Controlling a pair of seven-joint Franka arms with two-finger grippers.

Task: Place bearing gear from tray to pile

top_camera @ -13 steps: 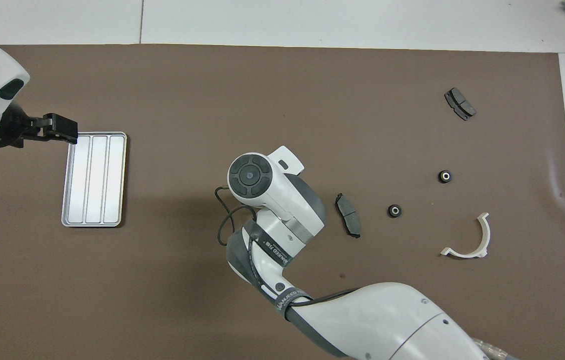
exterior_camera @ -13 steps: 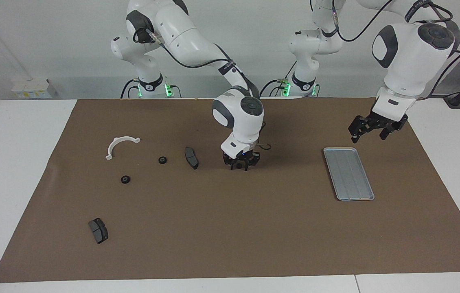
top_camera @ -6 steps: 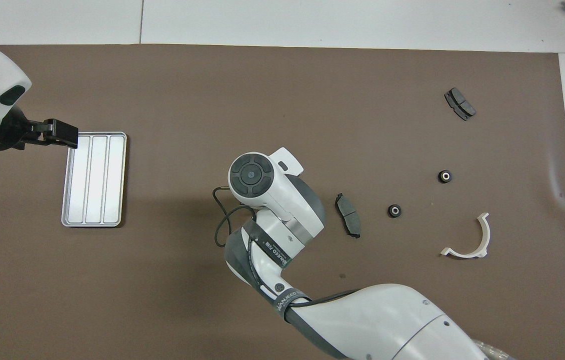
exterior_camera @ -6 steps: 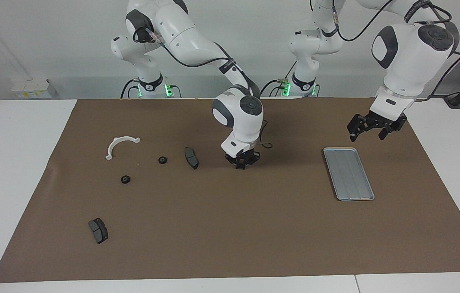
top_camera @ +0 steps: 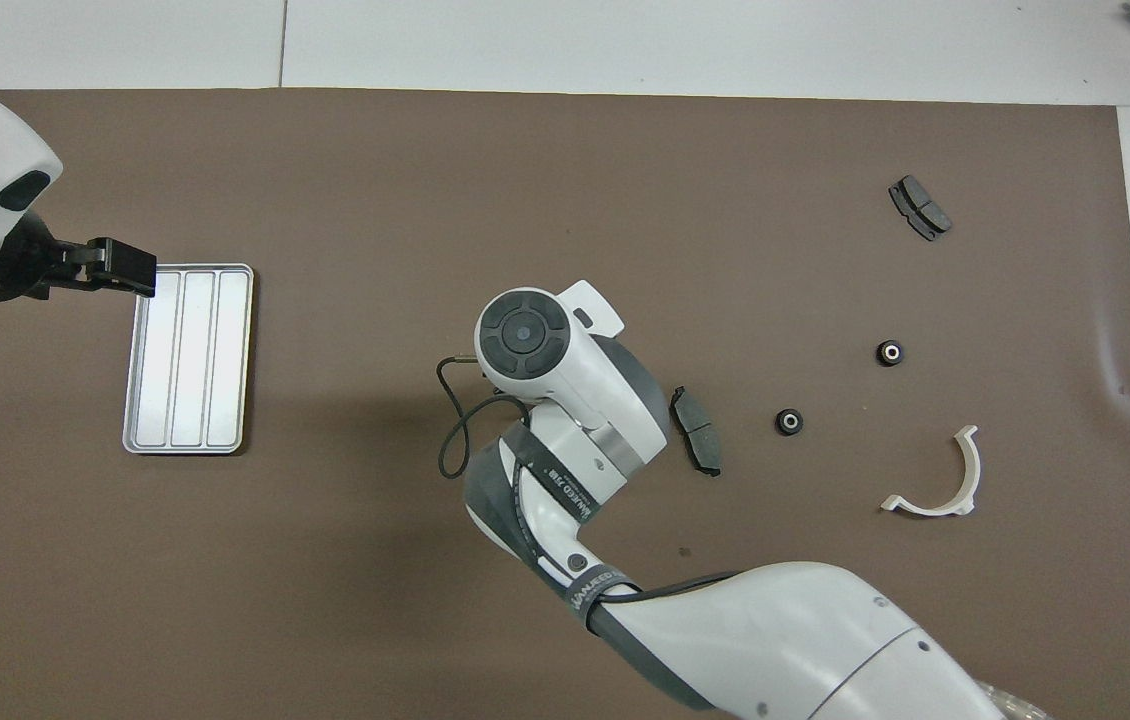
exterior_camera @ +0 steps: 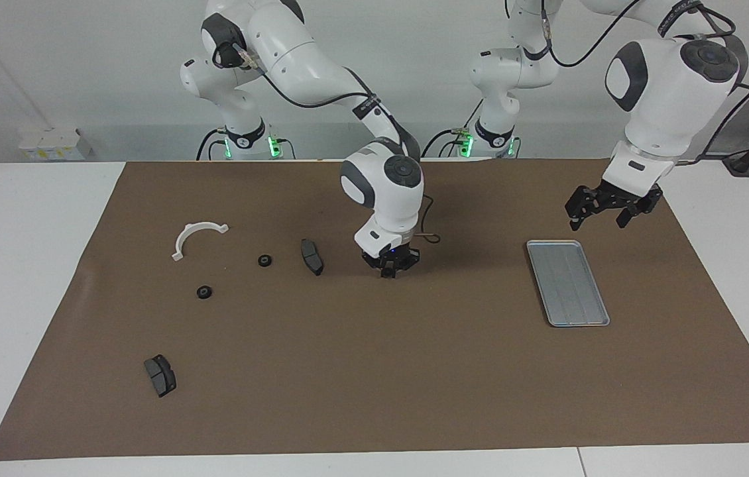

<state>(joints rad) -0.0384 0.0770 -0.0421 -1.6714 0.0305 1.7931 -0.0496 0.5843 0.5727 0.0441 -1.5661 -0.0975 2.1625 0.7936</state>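
two glossy white arms (exterior_camera: 295, 59) with grey joint caps, black cables, black pincers.

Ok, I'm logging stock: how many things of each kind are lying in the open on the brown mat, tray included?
Tray: 1
Bearing gears: 2
Brake pads: 2
White half-ring bracket: 1
Total: 6

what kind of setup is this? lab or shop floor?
Most likely a robotics lab bench, not a shop floor: two white Franka arms on a white table, a brown mat, and staged parts: metal tray, brake pads, white half-ring bracket.
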